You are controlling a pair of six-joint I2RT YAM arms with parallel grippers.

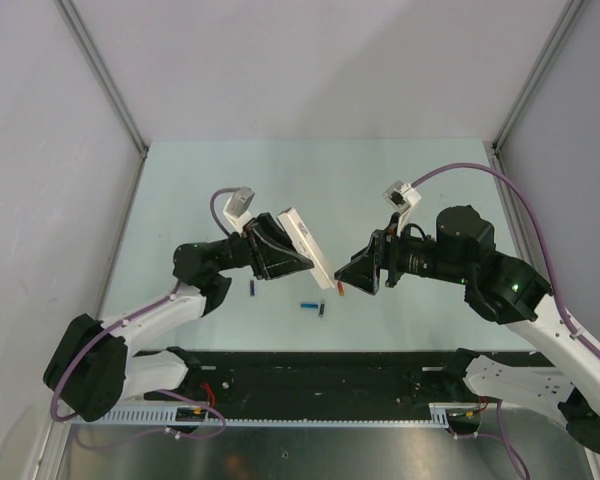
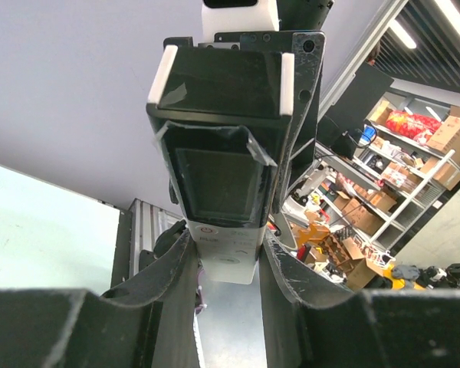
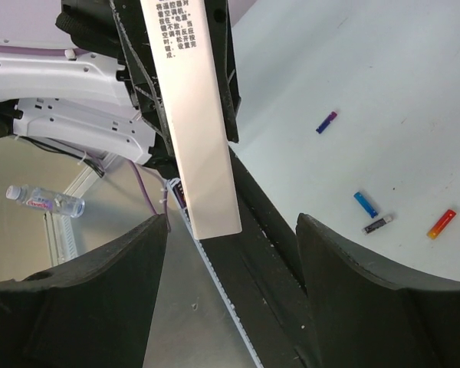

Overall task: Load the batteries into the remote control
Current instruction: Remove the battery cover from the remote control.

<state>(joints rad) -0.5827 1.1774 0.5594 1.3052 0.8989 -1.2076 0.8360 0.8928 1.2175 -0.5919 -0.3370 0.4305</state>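
Am holding remote control (image 1: 305, 243) aloft in left gripper (image 2: 227, 257), jaws clamping its sides, printed back facing right gripper (image 3: 231, 230), likely for compartment access. Right claw gaping wide, empty, hovering at remote's 5 o'clock end. Batteries (image 1: 307, 305) lying on table (image 1: 210, 180) at remote's 6 o'clock, awaiting pickup.

I'm working in a robotics lab or workshop. My table (image 1: 380, 165) sits in a cell of white panels (image 1: 310, 70) and aluminium posts (image 1: 100, 75). Beyond it I see metal shelves (image 2: 418, 172) stacked with cardboard boxes (image 2: 452, 138) under ceiling strip lights (image 2: 402, 34).
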